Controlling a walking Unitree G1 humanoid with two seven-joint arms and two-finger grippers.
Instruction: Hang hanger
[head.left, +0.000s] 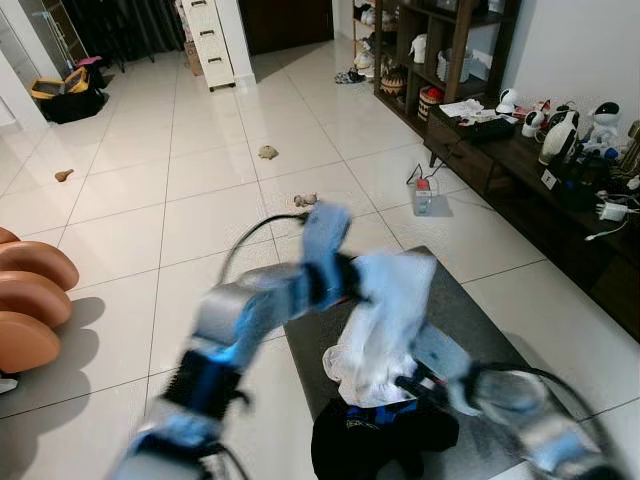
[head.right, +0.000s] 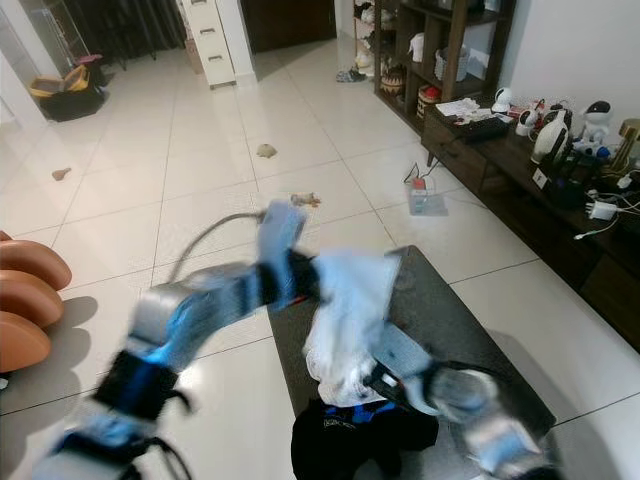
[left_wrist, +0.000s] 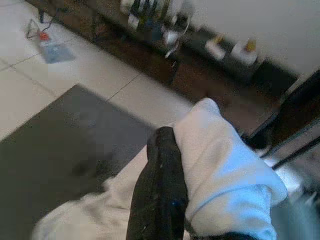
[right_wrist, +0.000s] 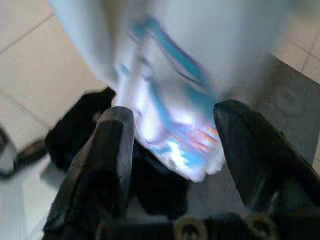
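A white garment (head.left: 385, 320) with a blue print hangs in front of me, blurred by motion. My left gripper (head.left: 352, 282) is shut on its upper part; in the left wrist view the cloth (left_wrist: 225, 170) wraps over one black finger (left_wrist: 160, 190). Lower down, my right gripper (head.left: 412, 385) is open at the garment's bottom edge. In the right wrist view its two fingers (right_wrist: 107, 165) stand wide apart, with the printed cloth (right_wrist: 170, 130) just beyond them. A black garment (head.left: 380, 440) lies crumpled on the grey mat (head.left: 480, 320) below.
A dark wooden sideboard (head.left: 540, 170) loaded with small items runs along the right wall, and a shelf unit (head.left: 440, 50) stands behind it. Orange-brown cushions (head.left: 30, 300) sit at the left. A white drawer cabinet (head.left: 212, 40) stands at the back. Small scraps (head.left: 268, 152) lie on the tiled floor.
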